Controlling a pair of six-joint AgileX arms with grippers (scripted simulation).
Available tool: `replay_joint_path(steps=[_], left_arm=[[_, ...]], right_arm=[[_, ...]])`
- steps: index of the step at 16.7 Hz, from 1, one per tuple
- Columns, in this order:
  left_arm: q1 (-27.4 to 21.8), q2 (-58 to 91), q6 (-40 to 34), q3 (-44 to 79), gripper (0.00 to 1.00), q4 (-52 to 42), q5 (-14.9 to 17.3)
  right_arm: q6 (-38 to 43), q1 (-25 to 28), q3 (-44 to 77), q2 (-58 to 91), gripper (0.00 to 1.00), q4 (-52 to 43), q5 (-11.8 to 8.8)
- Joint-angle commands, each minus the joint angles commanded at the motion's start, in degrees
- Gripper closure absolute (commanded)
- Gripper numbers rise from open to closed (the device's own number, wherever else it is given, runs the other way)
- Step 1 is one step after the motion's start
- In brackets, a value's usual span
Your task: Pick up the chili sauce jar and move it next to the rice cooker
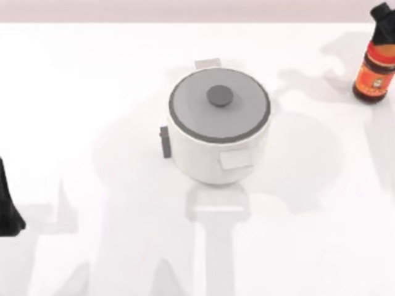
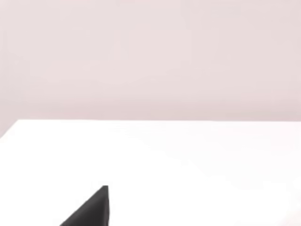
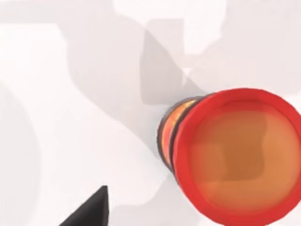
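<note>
On the table (image 1: 92, 92): one rice cooker (image 1: 219, 126), one chili sauce jar (image 1: 373, 74).

Bright, even light; white table (image 1: 92, 92) near washed out. Soft grey shadows overlap around the rice cooker (image 1: 219, 126), longest falling toward 6 o'clock. All views slightly soft. Chili sauce jar (image 3: 235, 155) lid blurred, looming in right wrist view.

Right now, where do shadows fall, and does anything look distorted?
Top view: grey arm shadows cross the white table around the round white rice cooker. Right wrist view: the dark-glass chili sauce jar's red lid looms oversized. Left wrist view: bare, shadowless.
</note>
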Motion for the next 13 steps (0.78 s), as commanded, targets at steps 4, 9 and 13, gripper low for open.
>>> replay_joint_path(steps=[4,9,13], left_arm=[[0.0,0.0,0.0,0.0,0.0,0.0,0.0],[0.0,0.0,0.0,0.0,0.0,0.0,0.0],[0.0,0.0,0.0,0.0,0.0,0.0,0.0]], right_arm=[[-2.64,-0.3,9.36,10.05,0.0,-5.01,-0.41],[-3.11,-0.35,10.95,11.84,0.0,-5.88,-0.48],[-2.88,-0.02,10.19,12.13,0.0,-4.85,-0.41]])
